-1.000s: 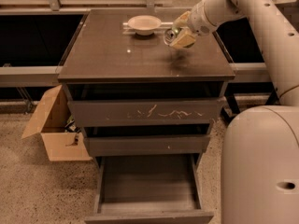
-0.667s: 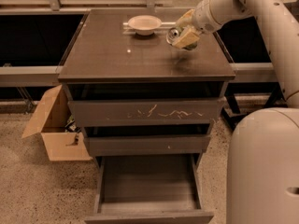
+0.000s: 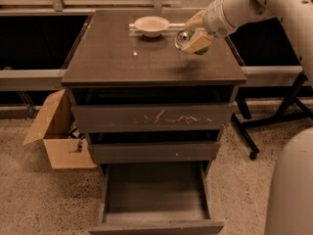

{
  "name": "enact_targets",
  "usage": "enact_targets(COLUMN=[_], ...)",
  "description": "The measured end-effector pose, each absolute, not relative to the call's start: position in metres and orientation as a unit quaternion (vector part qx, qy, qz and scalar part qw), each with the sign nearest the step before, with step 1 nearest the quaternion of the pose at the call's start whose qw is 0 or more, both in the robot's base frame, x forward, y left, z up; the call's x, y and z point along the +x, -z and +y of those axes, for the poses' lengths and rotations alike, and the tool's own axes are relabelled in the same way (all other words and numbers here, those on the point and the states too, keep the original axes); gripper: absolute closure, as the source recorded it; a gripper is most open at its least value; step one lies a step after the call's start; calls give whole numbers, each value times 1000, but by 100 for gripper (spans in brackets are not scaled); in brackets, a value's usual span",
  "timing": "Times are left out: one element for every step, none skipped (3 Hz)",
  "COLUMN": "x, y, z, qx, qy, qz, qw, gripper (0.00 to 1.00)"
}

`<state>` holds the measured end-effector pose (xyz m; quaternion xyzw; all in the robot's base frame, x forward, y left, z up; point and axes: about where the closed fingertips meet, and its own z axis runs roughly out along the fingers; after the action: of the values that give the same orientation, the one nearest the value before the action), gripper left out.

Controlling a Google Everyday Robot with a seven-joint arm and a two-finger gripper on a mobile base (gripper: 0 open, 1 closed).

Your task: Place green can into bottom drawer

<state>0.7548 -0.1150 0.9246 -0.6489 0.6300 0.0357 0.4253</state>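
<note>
My gripper [image 3: 194, 37] hangs over the right rear part of the cabinet top and is shut on the green can [image 3: 185, 38]. The can lies on its side between the tan fingers [image 3: 197, 42], its shiny silver end facing left, held a little above the surface. The bottom drawer [image 3: 155, 192] is pulled out wide at the foot of the cabinet, its flat grey floor bare. The white arm reaches in from the upper right.
A white shallow bowl [image 3: 151, 24] sits at the back of the cabinet top [image 3: 127, 58]. The scratched top drawer [image 3: 151, 117] and the middle drawer [image 3: 154, 151] stand slightly out. An open cardboard box [image 3: 58, 133] lies on the floor left. A black stand [image 3: 274, 116] is to the right.
The gripper with the can has risen slightly and shifted a little toward the right front of the cabinet top. The drawers and the bowl have not moved.
</note>
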Motion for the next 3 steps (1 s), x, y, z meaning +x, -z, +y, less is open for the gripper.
enact_targets(x=[679,678,671], y=[-928,-928,-927], z=[-84,-84,-81], qx=[-681,-682,-685], qy=[-23,-21,-16], qz=[603,603,606], qw=[415,413,404], gripper=[100,100,100])
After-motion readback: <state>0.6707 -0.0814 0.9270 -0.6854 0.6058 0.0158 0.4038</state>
